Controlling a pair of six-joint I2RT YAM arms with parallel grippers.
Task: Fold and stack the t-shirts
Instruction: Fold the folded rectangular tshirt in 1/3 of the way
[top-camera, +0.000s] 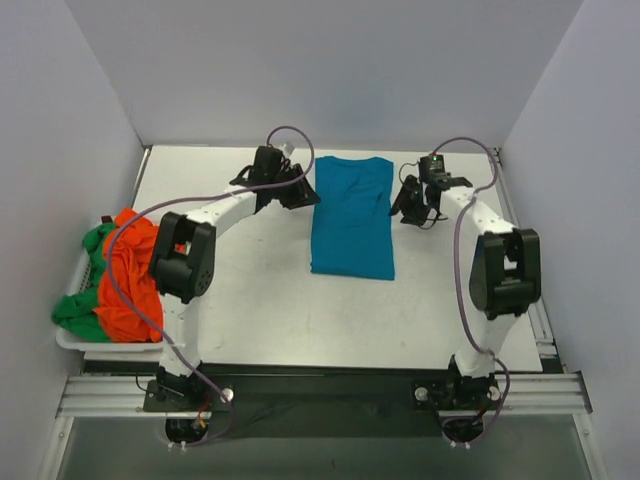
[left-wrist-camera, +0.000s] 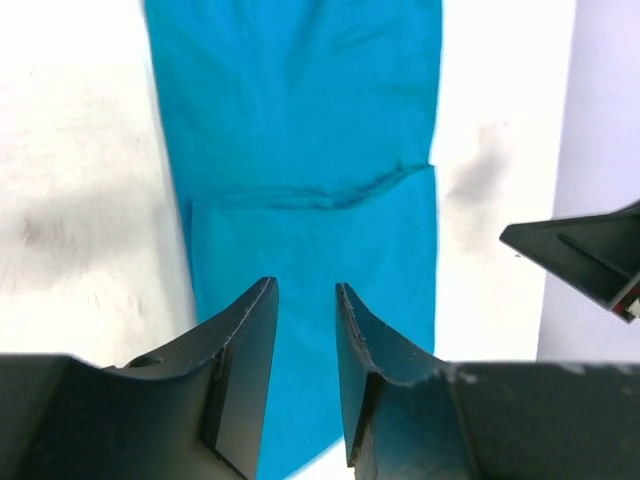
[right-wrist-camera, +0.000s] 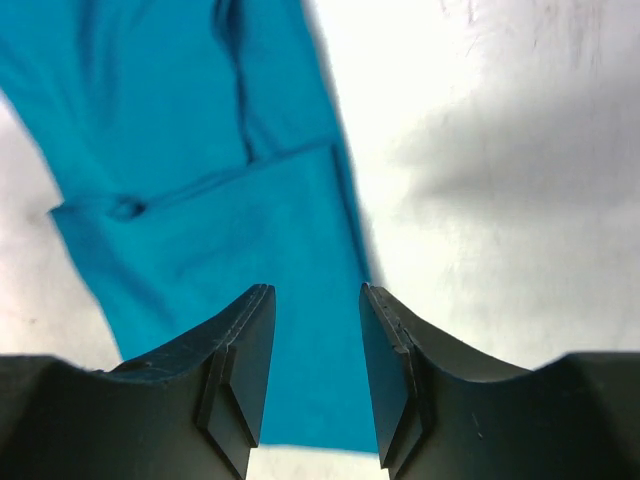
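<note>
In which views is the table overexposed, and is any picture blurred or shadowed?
Left wrist: the table is washed out to near white beside the teal shirt, with a faint grey smudge of shadow right of it. Right wrist: the shirt's edges look soft, and a broad grey shadow lies on the table. Top external: even light, no glare, sharp.

Left arm (top-camera: 228, 208) and right arm (top-camera: 478, 218) same build: white tube links, bulky black joint housings, black wrist blocks. One grey-purple cable (top-camera: 456, 265) loops along each arm, base to wrist. Bases (top-camera: 185, 392) black, on dark plates with pale bolt heads. Left gripper (left-wrist-camera: 305, 285) and right gripper (right-wrist-camera: 315, 289): matte black wedge fingers (left-wrist-camera: 240, 370), flat inner faces, pale scuffs on edges.
</note>
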